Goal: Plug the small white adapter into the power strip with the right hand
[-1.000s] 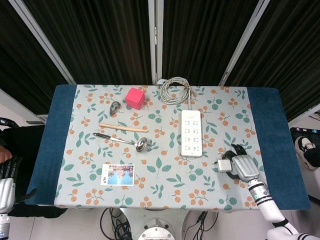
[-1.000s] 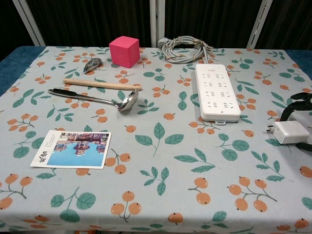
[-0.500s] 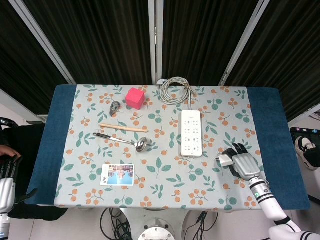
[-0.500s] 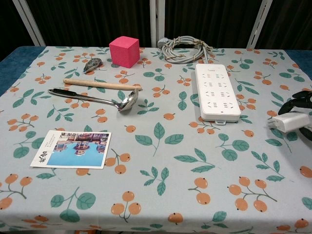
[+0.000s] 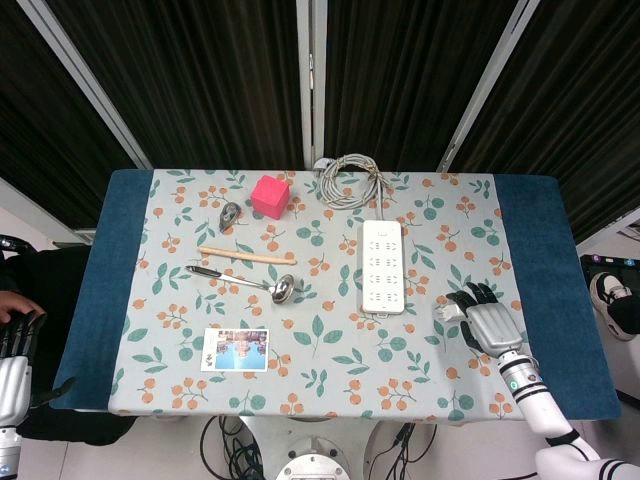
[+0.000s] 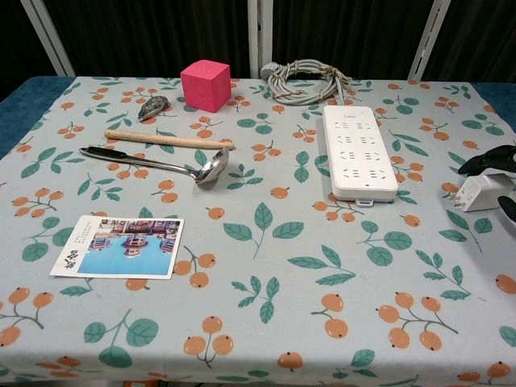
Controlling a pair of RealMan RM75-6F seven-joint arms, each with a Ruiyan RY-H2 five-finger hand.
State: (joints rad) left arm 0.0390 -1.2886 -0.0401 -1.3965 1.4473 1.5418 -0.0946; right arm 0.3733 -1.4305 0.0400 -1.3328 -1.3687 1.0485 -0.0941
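The small white adapter (image 6: 482, 192) is on the cloth at the right edge of the chest view, prongs pointing left, held by the black fingers of my right hand (image 5: 490, 324). In the head view the adapter (image 5: 449, 312) shows at the hand's left side. The white power strip (image 5: 382, 265) lies flat left of the hand, its sockets facing up; it is also in the chest view as the power strip (image 6: 358, 161). Its grey cable (image 5: 350, 180) is coiled at the far edge. My left hand (image 5: 14, 370) hangs off the table at the lower left, holding nothing.
On the floral tablecloth (image 5: 320, 380) lie a pink cube (image 5: 270, 196), a wooden stick (image 5: 246, 256), a metal ladle (image 5: 250, 281), a small grey object (image 5: 230, 213) and a photo card (image 5: 236, 350), all left of the strip.
My right hand has slid the adapter on the cloth and shifted slightly to the far side. The left hand barely moved.
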